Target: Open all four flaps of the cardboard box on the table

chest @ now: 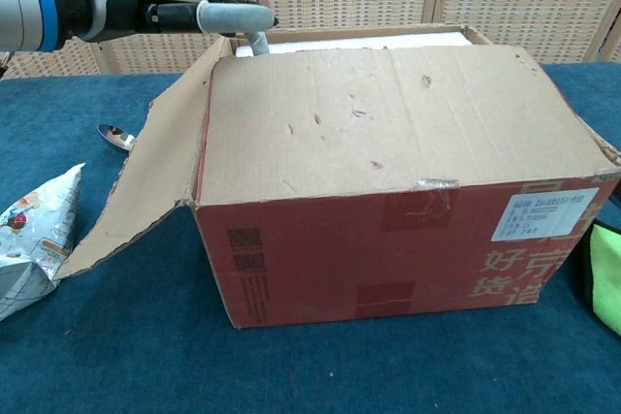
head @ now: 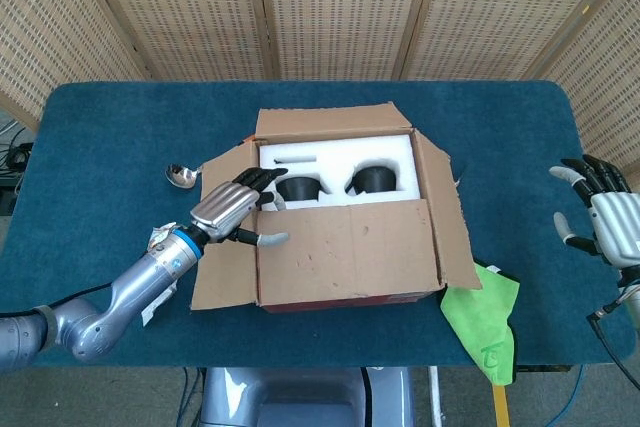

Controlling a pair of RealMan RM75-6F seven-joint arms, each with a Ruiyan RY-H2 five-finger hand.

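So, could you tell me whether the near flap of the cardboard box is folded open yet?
Not yet: the near flap lies over the front half of the cardboard box, the left hand at its corner.

Behind my counter (head: pixel 120 127), which is covered in dark blue cloth, stands a folding screen (head: pixel 330 7) of perforated tan panels in wooden frames, evenly lit, closing off the room.
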